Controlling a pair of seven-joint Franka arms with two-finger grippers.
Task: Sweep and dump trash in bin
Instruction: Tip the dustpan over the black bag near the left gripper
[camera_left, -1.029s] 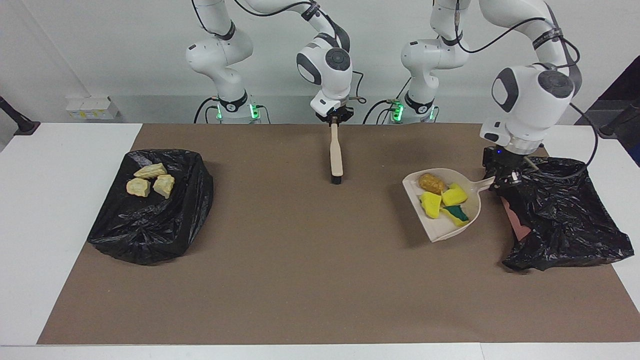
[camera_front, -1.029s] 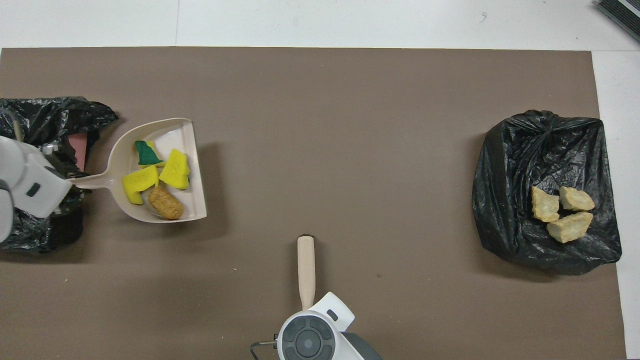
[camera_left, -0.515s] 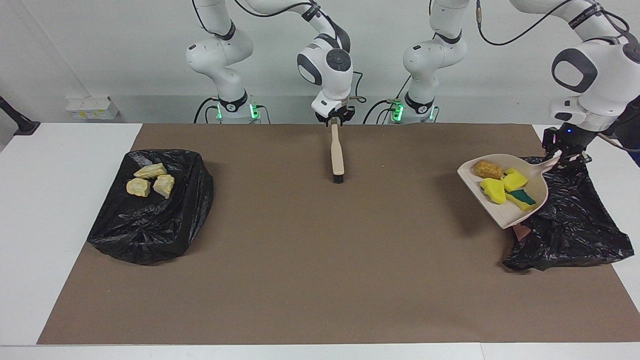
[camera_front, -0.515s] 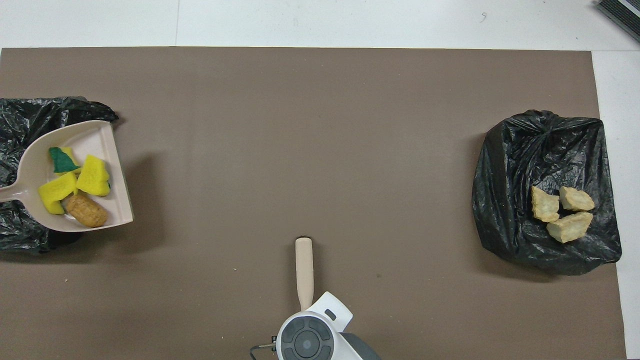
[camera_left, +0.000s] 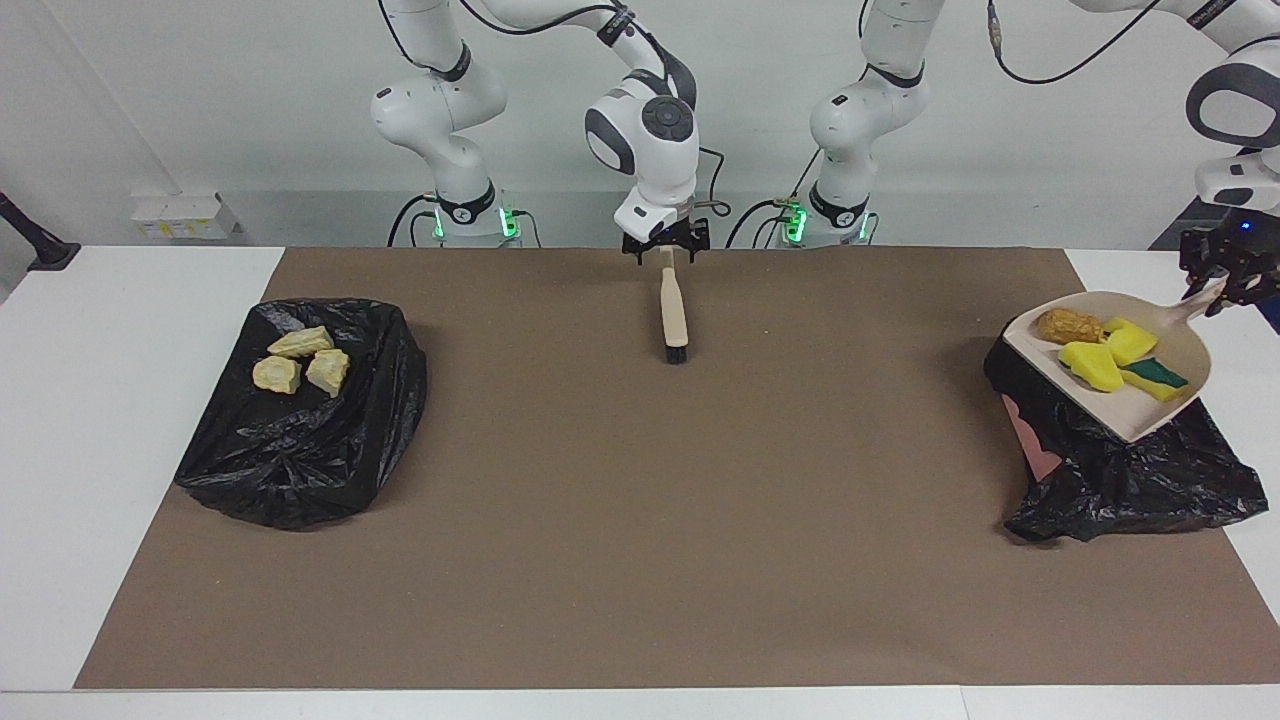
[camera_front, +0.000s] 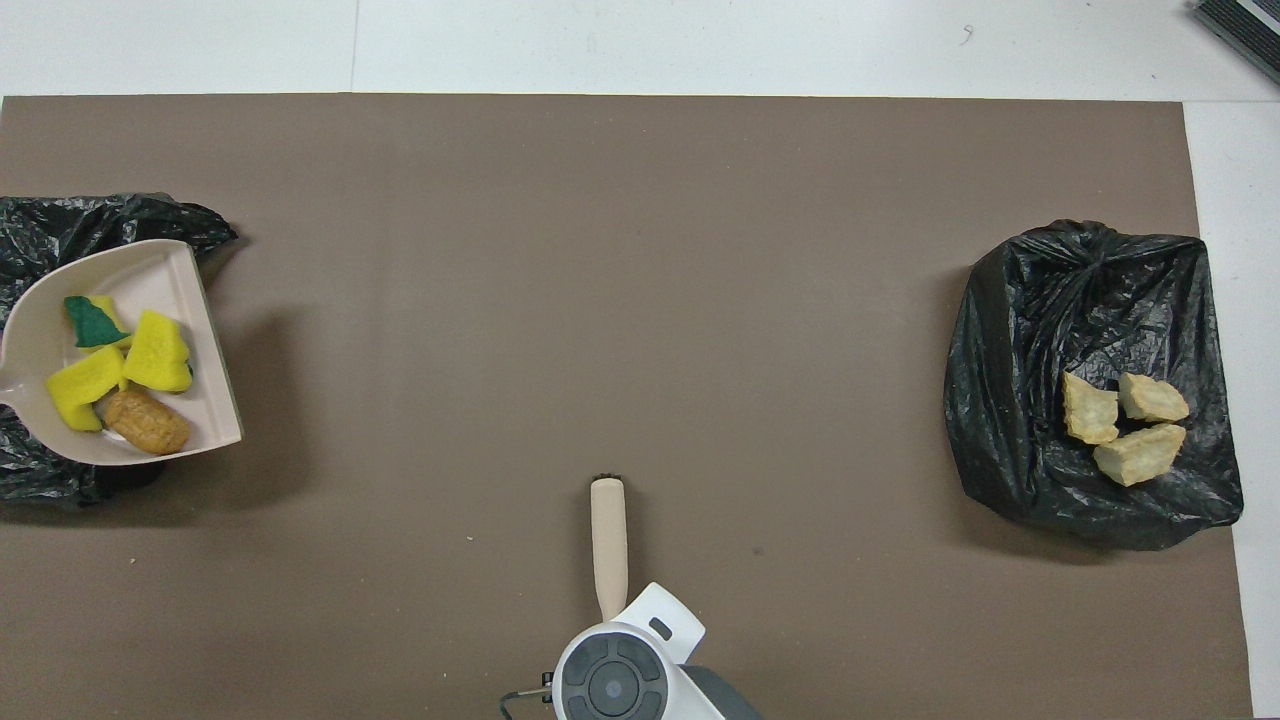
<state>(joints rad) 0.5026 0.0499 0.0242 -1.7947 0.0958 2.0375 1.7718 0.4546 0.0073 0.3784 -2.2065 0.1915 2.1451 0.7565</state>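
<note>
A beige dustpan (camera_left: 1130, 410) (camera_front: 150, 270) hangs over the black bin bag (camera_left: 1130, 480) (camera_front: 100, 215) at the left arm's end of the table. It carries trash: yellow sponge pieces with green backing (camera_left: 1090, 365) (camera_front: 160, 350) and a brown crusty lump (camera_left: 1068, 325) (camera_front: 148, 420). My left gripper (camera_left: 1222, 272) is shut on the dustpan's handle; the overhead view does not take it in. The beige brush (camera_left: 673, 310) (camera_front: 608, 535) lies on the mat in front of the right arm. My right gripper (camera_left: 667, 252) stands open above the end of its handle.
A second black bag (camera_left: 300, 420) (camera_front: 1090, 300) lies at the right arm's end with three tan bread-like chunks (camera_left: 300, 365) (camera_front: 1125, 420) on it. Something pink (camera_left: 1035, 445) shows at the bin bag's edge. A brown mat (camera_left: 640, 520) covers the table.
My left arm has lifted the loaded dustpan higher and carried it over the bin bag. My right gripper has opened off the brush handle; the brush has stayed in place.
</note>
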